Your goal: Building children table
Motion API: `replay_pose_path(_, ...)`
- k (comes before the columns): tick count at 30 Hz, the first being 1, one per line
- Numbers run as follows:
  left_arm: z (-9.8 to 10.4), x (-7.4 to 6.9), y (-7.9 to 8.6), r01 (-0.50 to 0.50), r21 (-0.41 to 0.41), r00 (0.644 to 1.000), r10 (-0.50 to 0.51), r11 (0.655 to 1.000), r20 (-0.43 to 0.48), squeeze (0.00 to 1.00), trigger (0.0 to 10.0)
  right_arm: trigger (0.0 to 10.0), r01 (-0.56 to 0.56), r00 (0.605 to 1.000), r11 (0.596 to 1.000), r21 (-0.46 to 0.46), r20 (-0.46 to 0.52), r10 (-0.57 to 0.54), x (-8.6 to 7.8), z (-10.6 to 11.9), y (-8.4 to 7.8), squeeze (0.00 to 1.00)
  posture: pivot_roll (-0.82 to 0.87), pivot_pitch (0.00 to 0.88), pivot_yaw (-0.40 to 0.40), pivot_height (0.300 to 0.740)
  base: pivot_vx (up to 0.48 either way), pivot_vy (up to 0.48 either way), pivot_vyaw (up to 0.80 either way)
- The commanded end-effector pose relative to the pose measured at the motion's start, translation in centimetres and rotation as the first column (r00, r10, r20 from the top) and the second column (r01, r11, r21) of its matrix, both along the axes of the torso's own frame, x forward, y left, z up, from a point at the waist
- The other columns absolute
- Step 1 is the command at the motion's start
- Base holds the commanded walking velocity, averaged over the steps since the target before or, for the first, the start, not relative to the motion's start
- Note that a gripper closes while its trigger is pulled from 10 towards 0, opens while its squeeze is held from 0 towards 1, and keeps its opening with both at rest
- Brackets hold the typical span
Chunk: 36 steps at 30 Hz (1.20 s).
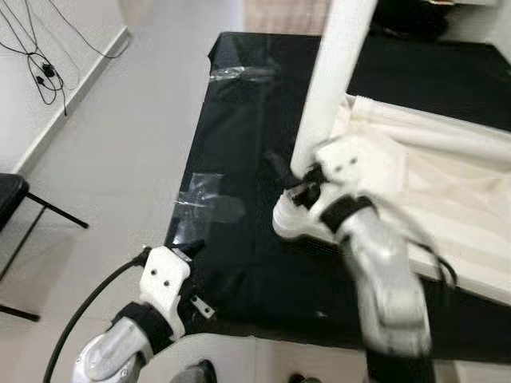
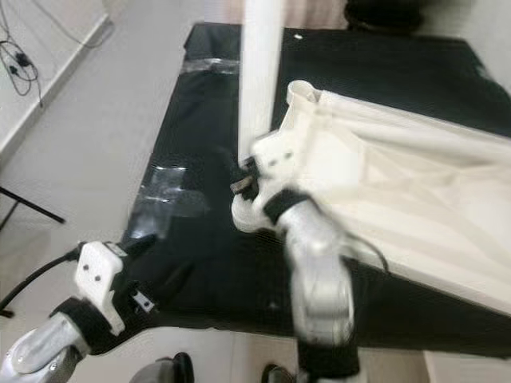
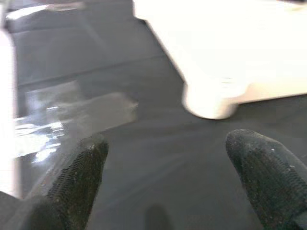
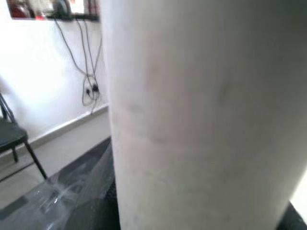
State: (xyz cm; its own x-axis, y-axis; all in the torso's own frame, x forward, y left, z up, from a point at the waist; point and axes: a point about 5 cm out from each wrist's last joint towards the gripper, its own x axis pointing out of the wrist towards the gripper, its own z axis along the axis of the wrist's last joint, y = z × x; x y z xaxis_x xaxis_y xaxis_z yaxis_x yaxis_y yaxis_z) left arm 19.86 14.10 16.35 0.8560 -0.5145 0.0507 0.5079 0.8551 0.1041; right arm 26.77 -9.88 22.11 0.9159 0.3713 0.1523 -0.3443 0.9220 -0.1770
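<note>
A white tabletop (image 1: 447,191) lies upside down on a black-covered work surface (image 1: 239,120). At its near left corner a white cylindrical leg (image 1: 331,80) stands upright on a round corner socket (image 3: 211,103). My right gripper (image 1: 297,185) is at the base of the leg, shut on it, and one black finger sticks out to the leg's left. The leg (image 4: 201,115) sits very close in the right wrist view. My left gripper (image 3: 168,177) hovers open over the front left edge of the black surface, nothing between its fingertips (image 3: 81,177).
Patches of clear tape (image 1: 204,199) shine on the black cover left of the leg. The surface's left edge drops to a light floor (image 1: 120,144). A black chair (image 1: 12,199) stands at the far left, with cables (image 1: 40,64) against the wall.
</note>
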Motion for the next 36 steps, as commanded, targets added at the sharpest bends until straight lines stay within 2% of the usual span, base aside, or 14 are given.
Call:
replay_pose_path(1,-0.3,0.1,0.0,0.008,-0.003,1.0,-0.008,1.0,-0.003,0.0,10.0,0.0,0.131,0.962,0.987,-0.096,-0.227,-0.15,0.2,-4.7,-1.1,0.0,-0.04,0.271,0.001,0.74,0.0,0.0,0.0)
replay_pose_path(6,-0.6,0.5,0.0,0.012,0.009,1.0,-0.012,1.0,0.003,0.0,10.0,0.7,0.087,0.975,0.996,-0.003,-0.204,-0.085,2.1,-3.4,1.1,0.0,-0.03,0.251,0.0,0.74,0.0,0.0,0.0)
replay_pose_path(7,-0.6,0.7,0.0,0.011,0.009,1.0,-0.011,1.0,0.004,0.0,10.0,10.0,0.09,0.975,0.996,0.022,-0.204,-0.084,2.3,-3.2,1.5,0.0,-0.02,0.246,-0.003,0.74,0.0,0.0,0.0)
replay_pose_path(10,-0.6,0.9,0.0,0.011,0.007,1.0,-0.011,1.0,0.006,0.0,10.0,10.0,0.057,0.982,0.998,0.032,-0.182,-0.05,2.5,-2.7,2.1,0.0,-0.02,0.242,-0.006,0.74,0.0,0.0,0.0)
replay_pose_path(11,-0.7,1.0,0.0,0.012,0.005,1.0,-0.012,1.0,0.007,0.0,10.0,10.0,0.033,0.985,0.998,0.061,-0.171,-0.022,2.5,-2.4,2.3,0.95,-0.02,0.24,-0.006,0.74,0.0,0.0,0.0)
replay_pose_path(12,-0.7,1.1,-0.1,0.015,0.003,1.0,-0.015,1.0,0.007,0.0,10.0,10.0,-0.05,0.985,0.994,0.1,-0.162,0.066,2.5,-2.1,2.8,1.0,-0.01,0.234,-0.007,0.74,0.0,0.0,0.0)
replay_pose_path(19,-0.9,1.6,-0.5,0.048,-0.009,0.999,-0.048,0.999,0.004,0.0,10.0,10.0,-0.437,0.885,0.891,0.125,-0.115,0.451,3.1,-0.6,2.8,1.0,0.0,0.215,-0.009,0.74,0.0,0.0,0.0)
replay_pose_path(20,-1.0,1.7,-0.8,0.072,-0.016,0.997,-0.072,0.997,-0.001,0.0,10.0,10.0,-0.562,0.819,0.827,0.022,-0.12,0.56,3.2,-0.5,2.3,0.0,0.0,0.207,-0.011,0.74,0.0,0.0,0.0)
replay_pose_path(24,-1.1,1.7,-1.0,0.091,-0.02,0.996,-0.091,0.996,-0.006,0.0,10.0,10.0,-0.638,0.765,0.77,-0.026,-0.137,0.629,3.5,-0.4,1.9,0.0,0.01,0.201,-0.015,0.74,0.0,0.0,0.0)
replay_pose_path(29,-1.1,1.1,-1.4,0.124,-0.013,0.992,-0.124,0.992,0.003,0.0,10.0,10.0,-0.801,0.595,0.597,-0.05,-0.189,0.781,4.2,-0.2,1.6,0.0,0.02,0.188,-0.023,0.74,0.0,0.0,0.0)
replay_pose_path(33,-1.0,0.2,-2.0,0.19,-0.008,0.982,-0.19,0.982,0.002,0.0,10.0,10.0,-0.825,0.561,0.563,-0.048,-0.187,0.806,5.4,0.1,1.3,0.0,0.03,0.178,-0.027,0.74,0.0,0.0,0.0)
replay_pose_path(34,-0.9,-0.2,-2.2,0.213,-0.024,0.977,-0.213,0.977,-0.004,0.0,10.0,8.5,-0.83,0.554,0.556,-0.043,-0.182,0.812,5.8,0.3,1.3,0.0,0.03,0.18,-0.027,0.74,0.0,0.0,0.0)
replay_pose_path(35,-0.9,-0.5,-2.4,0.222,-0.033,0.975,-0.223,0.974,-0.01,0.0,10.0,4.0,-0.842,0.534,0.537,-0.039,-0.186,0.824,5.9,0.3,1.2,0.0,0.03,0.176,-0.03,0.74,0.0,0.0,0.0)
replay_pose_path(36,-0.9,-0.5,-2.4,0.222,-0.033,0.975,-0.223,0.974,-0.01,0.0,10.0,4.0,-0.842,0.534,0.537,-0.039,-0.186,0.824,5.9,0.3,1.2,0.0,0.03,0.176,-0.03,0.74,0.0,0.0,0.0)
